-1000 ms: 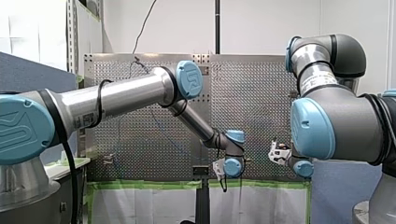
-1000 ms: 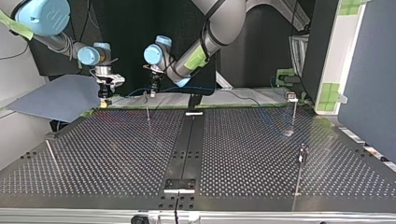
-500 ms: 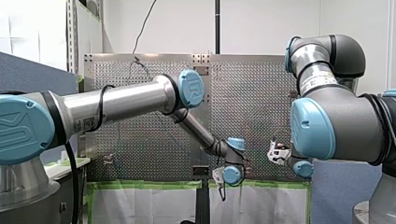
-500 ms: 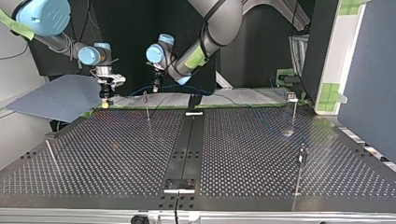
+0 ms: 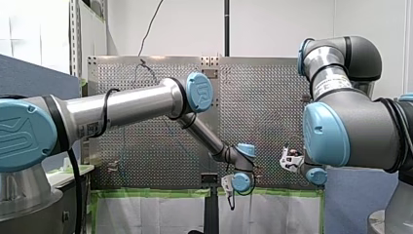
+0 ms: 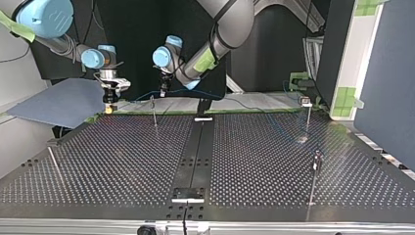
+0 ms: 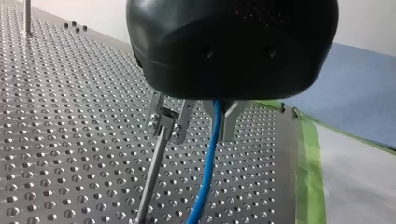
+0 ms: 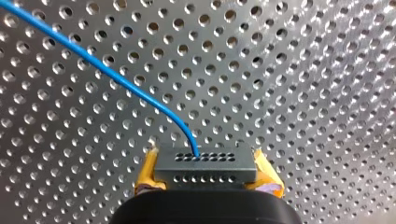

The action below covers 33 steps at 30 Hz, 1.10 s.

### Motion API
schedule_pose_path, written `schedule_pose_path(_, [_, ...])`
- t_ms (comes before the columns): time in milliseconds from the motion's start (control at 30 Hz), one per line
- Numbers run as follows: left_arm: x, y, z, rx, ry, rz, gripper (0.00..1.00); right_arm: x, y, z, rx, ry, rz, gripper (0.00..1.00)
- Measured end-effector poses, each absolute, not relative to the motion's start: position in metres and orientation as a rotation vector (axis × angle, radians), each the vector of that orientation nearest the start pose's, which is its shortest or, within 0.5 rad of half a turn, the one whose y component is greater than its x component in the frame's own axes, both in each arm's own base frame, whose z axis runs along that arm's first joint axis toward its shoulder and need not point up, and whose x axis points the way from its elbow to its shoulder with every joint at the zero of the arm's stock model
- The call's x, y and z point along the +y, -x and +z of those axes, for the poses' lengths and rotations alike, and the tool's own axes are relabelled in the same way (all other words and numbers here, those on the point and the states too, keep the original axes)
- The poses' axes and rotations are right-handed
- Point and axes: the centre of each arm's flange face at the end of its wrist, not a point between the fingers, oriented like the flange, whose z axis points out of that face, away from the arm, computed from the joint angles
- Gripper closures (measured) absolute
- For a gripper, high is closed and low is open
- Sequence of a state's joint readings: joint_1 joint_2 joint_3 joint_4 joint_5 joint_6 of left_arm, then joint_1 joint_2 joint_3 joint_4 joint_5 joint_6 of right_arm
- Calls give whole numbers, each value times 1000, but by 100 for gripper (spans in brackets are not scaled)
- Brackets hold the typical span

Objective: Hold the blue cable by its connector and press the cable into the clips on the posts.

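Item: blue cable [image 8: 93,61], one end in its connector [image 8: 205,163], which my right tool [image 8: 206,179] clenches at the top view's far left, above the tabletop [image 7: 70,116]. The cable hangs under my left tool [image 6: 163,92], whose grip I cannot tell, just beside a post's clip [image 7: 163,125].
Handling: hold the cable taut, line it up over the clip's slot, then press straight in.

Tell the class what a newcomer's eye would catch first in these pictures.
The bright blue cable against the perforated table, running into the grey connector clamped between my right gripper's yellow pads. In the left wrist view it hangs below my left gripper, beside a post's clip.
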<state>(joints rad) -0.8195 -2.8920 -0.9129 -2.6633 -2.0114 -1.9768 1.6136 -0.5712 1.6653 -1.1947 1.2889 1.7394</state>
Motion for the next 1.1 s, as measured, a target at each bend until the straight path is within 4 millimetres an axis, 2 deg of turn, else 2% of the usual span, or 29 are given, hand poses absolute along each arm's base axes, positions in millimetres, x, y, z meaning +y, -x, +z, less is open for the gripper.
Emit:
schedule_pose_path(400, [-645, -478, -76, 1748, -35, -521, 100, -638, -180, -45, -1103, -1285, 1587, 100])
schedule_pose_path(1000, [-654, -483, -65, 1733, -34, -570, 100, -639, -183, -45, -1093, -1300, 1609, 100])
schedule_pose_path(1100, [-651, -490, -63, 1731, -28, -569, 100, -639, -183, -44, -1092, -1301, 1611, 100])
